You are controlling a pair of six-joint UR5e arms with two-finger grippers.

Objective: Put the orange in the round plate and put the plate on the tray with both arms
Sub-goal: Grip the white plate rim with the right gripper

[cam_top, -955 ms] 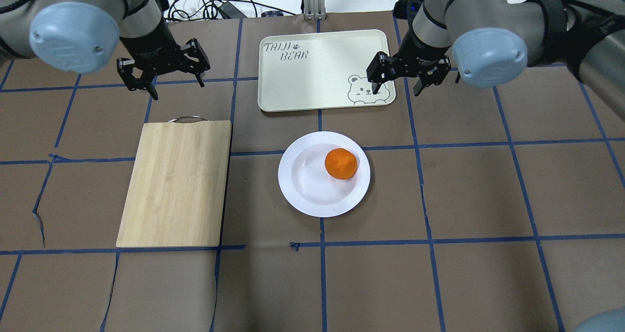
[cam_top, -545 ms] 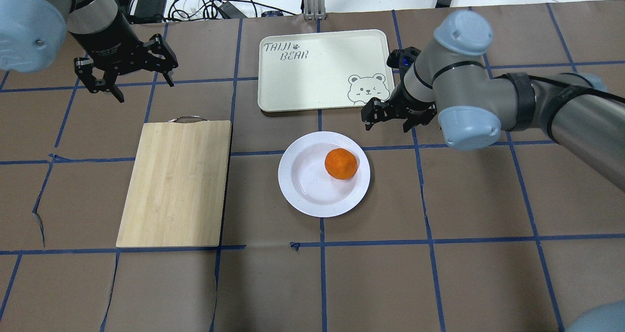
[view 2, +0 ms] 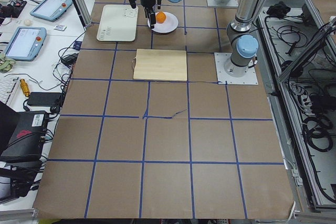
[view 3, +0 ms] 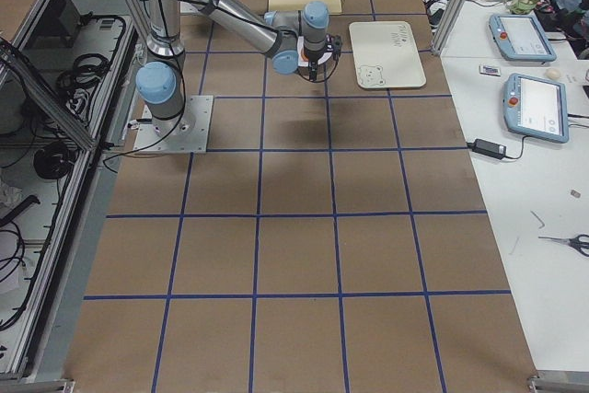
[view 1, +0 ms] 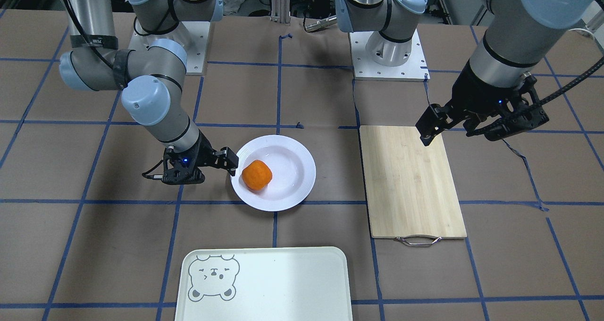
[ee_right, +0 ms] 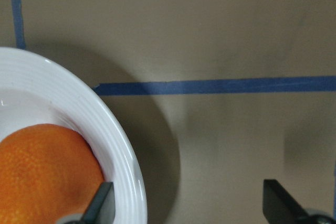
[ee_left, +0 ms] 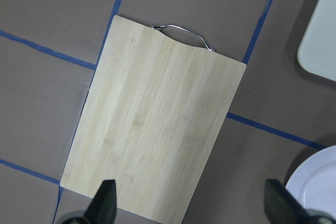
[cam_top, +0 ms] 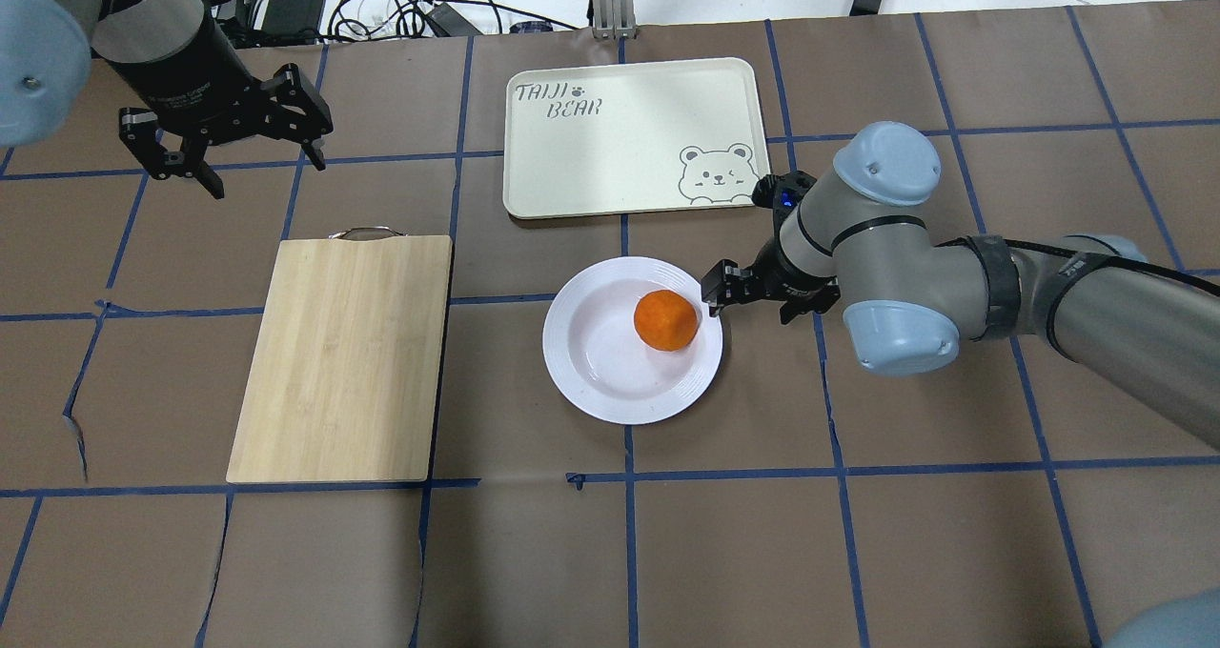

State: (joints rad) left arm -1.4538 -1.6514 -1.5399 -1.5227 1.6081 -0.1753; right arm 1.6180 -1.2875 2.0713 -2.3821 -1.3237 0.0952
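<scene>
Brown tabletop (cam_top: 858,534): right pincer (cam_top: 753,297) open over the plate (cam_top: 569,372) rim, orange (cam_top: 665,319) just inside, so pinch rim only; left pincer (cam_top: 224,148) open too.

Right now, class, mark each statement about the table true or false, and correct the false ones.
1. The orange lies in the round plate. True.
2. The round plate stands on the tray. False: it is on the table, apart from the tray, which holds nothing.
3. The right hand is open at the plate's rim. True.
4. The left hand grips the cutting board. False: it is open, raised and holds nothing.
</scene>
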